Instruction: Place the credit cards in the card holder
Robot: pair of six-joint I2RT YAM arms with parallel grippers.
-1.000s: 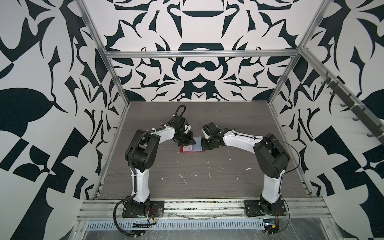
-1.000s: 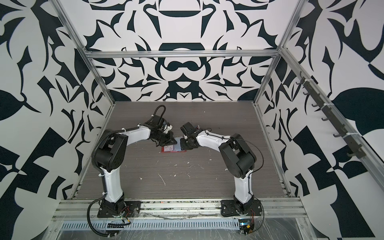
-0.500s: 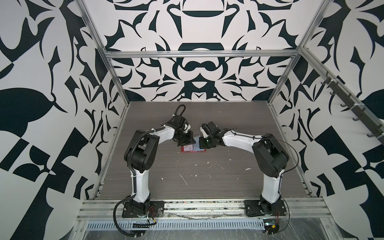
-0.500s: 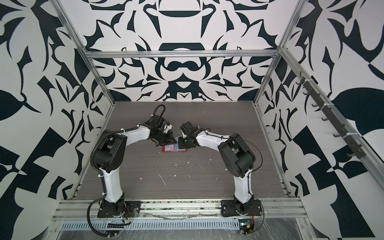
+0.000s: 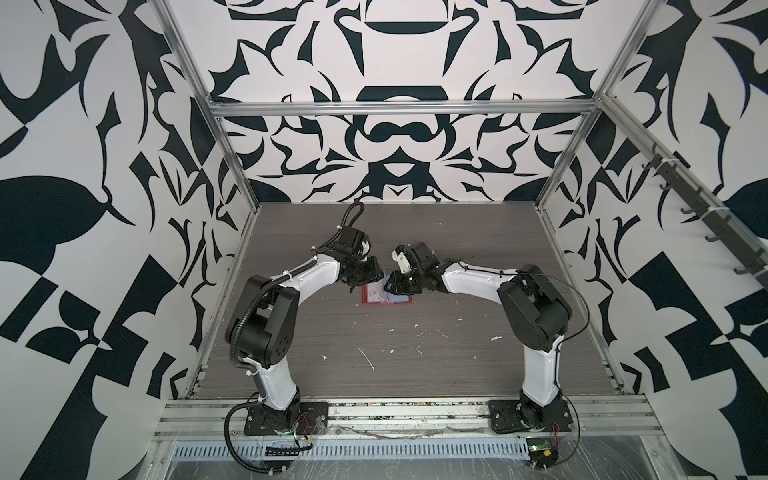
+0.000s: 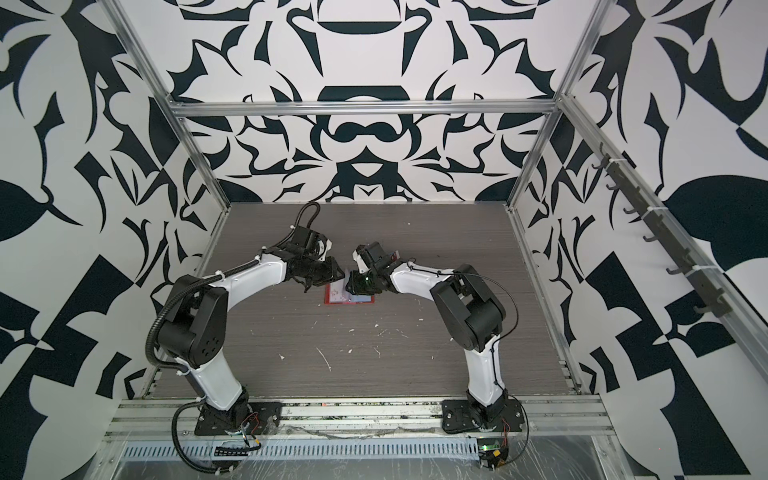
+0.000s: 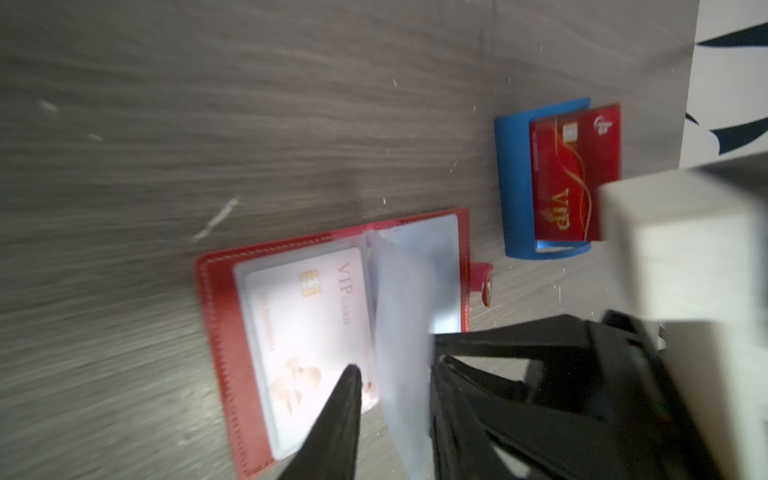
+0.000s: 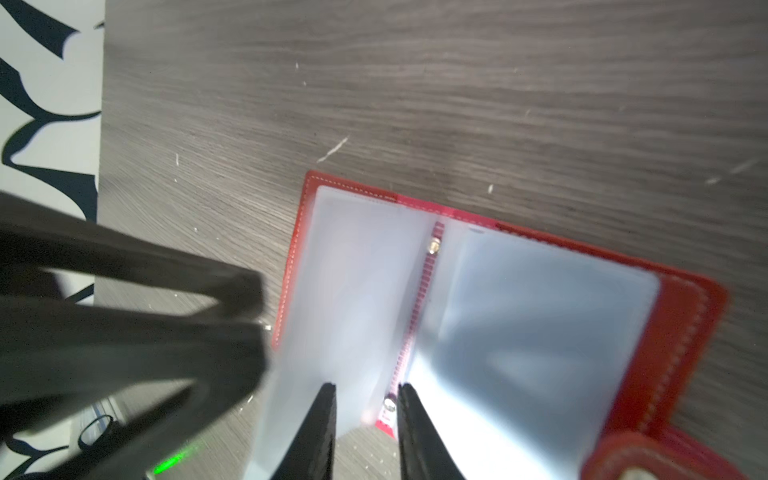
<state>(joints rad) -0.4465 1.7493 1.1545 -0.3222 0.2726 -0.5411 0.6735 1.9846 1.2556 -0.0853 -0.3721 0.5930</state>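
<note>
1. Red leather-look card holder (image 5: 386, 302) lies open and flat in the middle of both top views, just below the spot where my 2 grippers meet.
2. My left gripper (image 7: 395, 370) has its jaws apart. A loose clear sleeve (image 7: 401, 324) stands up between the fingers, and I see no pinch on it.
3. My right gripper (image 8: 366, 388) is also parted. It sits over the holder's spine (image 8: 424, 291) and grips nothing.
4. 1 white card (image 7: 307, 332) already sits in a clear pocket on 1 leaf. 1 red card (image 7: 573, 174) stands in the blue rack (image 7: 511, 187), near the holder's snap tab (image 7: 484, 282) but apart from it.
5. My reading is that 1 card is home and the red one is next.
6. To do this well, I should lift my left fingers straight off, so the sleeve falls back without being dragged.
7. Then I should press 1 leaf flat with my left gripper, so the holder cannot slide.
8. With my right gripper I should take the red card by its exposed edge and leave the leading edge bare.
9. I should bring it to the pocket mouth at a shallow angle, because thin plastic on a clear film is likely to skid or catch.
</note>
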